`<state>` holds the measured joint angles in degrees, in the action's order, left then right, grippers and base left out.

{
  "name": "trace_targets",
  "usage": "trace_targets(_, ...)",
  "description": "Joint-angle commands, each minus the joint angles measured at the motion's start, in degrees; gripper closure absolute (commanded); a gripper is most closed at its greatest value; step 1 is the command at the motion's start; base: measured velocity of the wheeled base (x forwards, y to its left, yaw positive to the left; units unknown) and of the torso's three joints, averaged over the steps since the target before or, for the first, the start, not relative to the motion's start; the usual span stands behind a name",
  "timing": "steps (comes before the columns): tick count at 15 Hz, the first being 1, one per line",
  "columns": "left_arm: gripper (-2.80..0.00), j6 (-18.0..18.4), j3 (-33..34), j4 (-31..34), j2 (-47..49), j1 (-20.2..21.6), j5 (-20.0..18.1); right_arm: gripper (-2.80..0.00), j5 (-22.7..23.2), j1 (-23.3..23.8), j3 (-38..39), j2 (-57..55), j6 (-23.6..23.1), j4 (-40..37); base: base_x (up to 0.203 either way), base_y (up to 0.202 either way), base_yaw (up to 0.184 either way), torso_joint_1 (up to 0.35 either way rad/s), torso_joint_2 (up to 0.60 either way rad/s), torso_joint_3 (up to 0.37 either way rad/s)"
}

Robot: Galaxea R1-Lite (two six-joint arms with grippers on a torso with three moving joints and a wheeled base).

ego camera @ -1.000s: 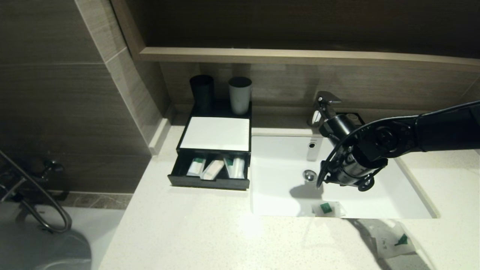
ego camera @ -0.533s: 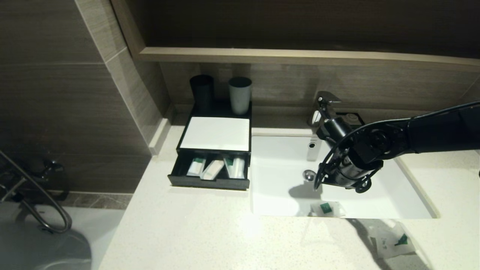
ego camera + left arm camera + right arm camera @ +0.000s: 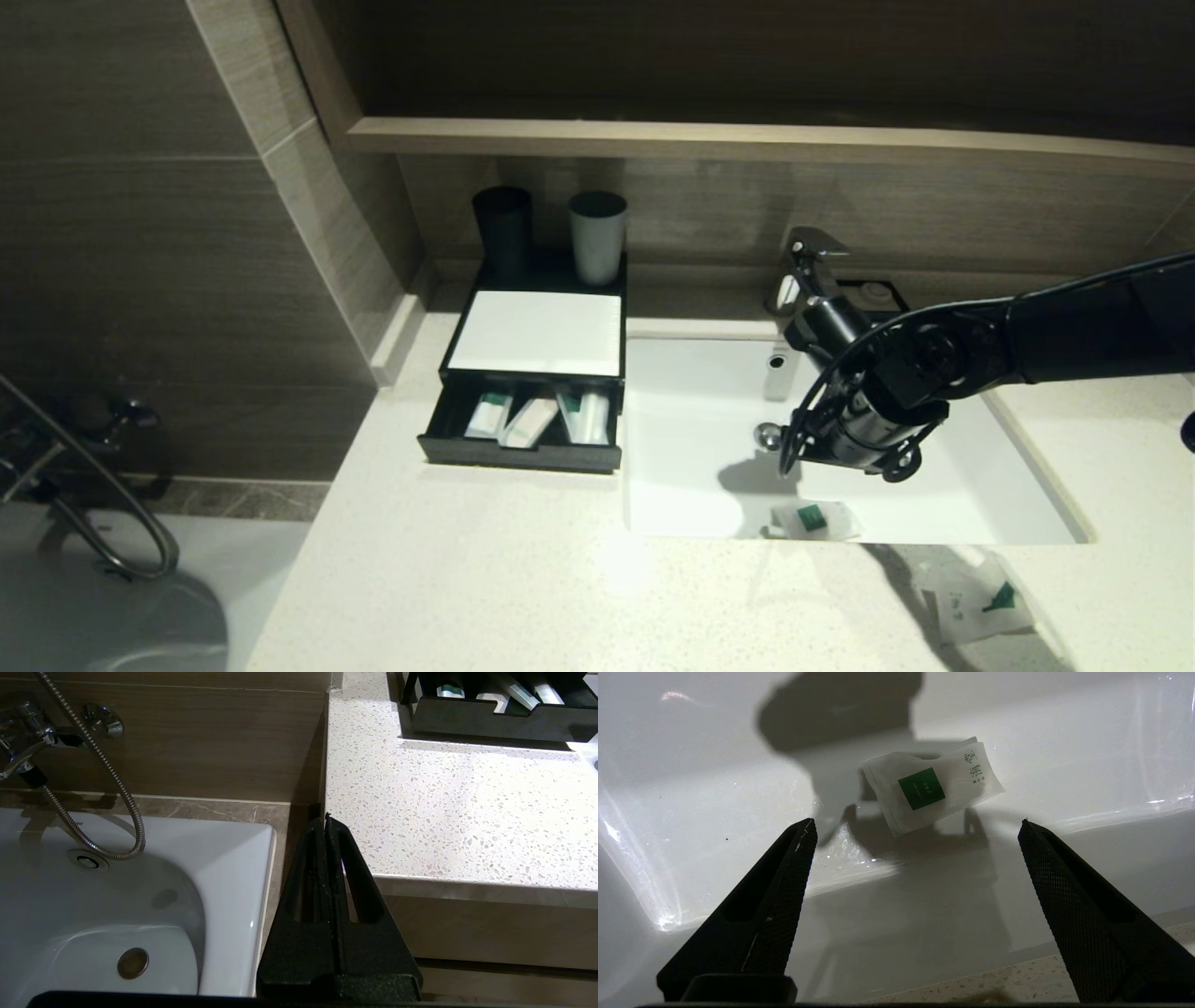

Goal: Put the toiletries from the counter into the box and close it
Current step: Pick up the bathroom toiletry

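Inside open drawer [image 3: 520, 455]: toiletry tubes [image 3: 534, 417]

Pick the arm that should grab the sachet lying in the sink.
Right. The right gripper hangs open above the sachet in the sink; the left gripper is shut, by the counter's left end.

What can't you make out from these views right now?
- Right gripper: hidden in head view by its own wrist.
- Drawer: rear contents covered by the white lid.
- Counter packet: partly shadowed, print too small.
- Left gripper: outside head view.
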<state>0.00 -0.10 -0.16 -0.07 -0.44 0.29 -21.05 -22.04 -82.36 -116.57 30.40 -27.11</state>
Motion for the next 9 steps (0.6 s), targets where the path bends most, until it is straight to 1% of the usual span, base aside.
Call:
trace_targets(1, 0.0, 0.0, 0.01, -0.02, -0.01, 0.0, 0.06, -2.8, -0.13, -0.11, -0.26, -0.59, 0.09, -0.13, 0.0, 0.0, 0.0, 0.0, 0.0, 0.0)
trace_targets(9, 0.0, 0.0, 0.01, -0.02, -0.01, 0.0, 0.06, -2.8, -0.04, -0.11, -0.7, -2.42, 0.18, -0.05, 0.0, 0.0, 0.0, 0.0, 0.0, 0.0)
